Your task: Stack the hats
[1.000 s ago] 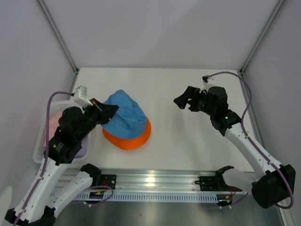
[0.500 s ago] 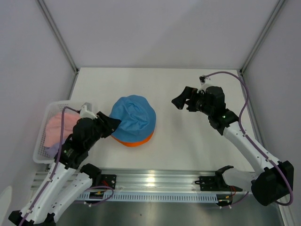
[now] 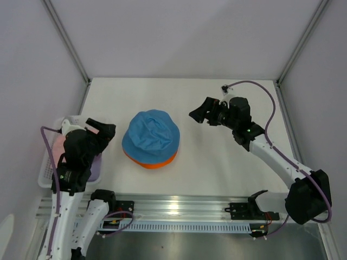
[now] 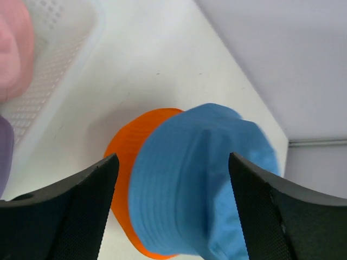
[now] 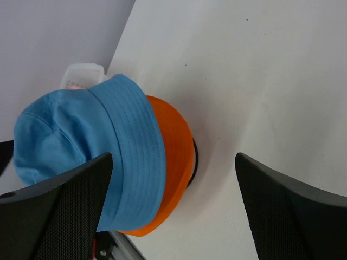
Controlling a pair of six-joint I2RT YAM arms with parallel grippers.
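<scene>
**Both pincers gaping, blue hat sits on orange**

Eyes on the left pincer [image 4: 172, 162]: black fingers with mesh-textured pads, spread wide, nothing between them, hanging above the right edge of the basket [image 3: 42, 176]. Over to the right pincer [image 5: 173, 160]: same dimpled black fingers, jaws just as far apart and empty, hovering above the table [image 3: 217, 162] to the right of the stack and pointed at it. Between the two, mid-table, there's the blue hat [image 3: 152, 135], soft cloth with stitched rings round the brim and a slightly creased crown. It sits on top of the orange hat [image 3: 159, 162], which from above shows only as a bright crescent of brim on the near side. In the right wrist view a thin black rim [image 5: 194, 157] peeps out under that orange brim. Out left, the basket is white plastic with perforated walls and rounded corners. It holds the pink hat [image 4: 13, 49] and the lavender hat [image 3: 96, 169], both crumpled, and from above the left arm [image 3: 76, 157] covers much of them. The table is smooth matte white, and a ribbed aluminium rail [image 3: 179, 206] runs along its near edge
</scene>
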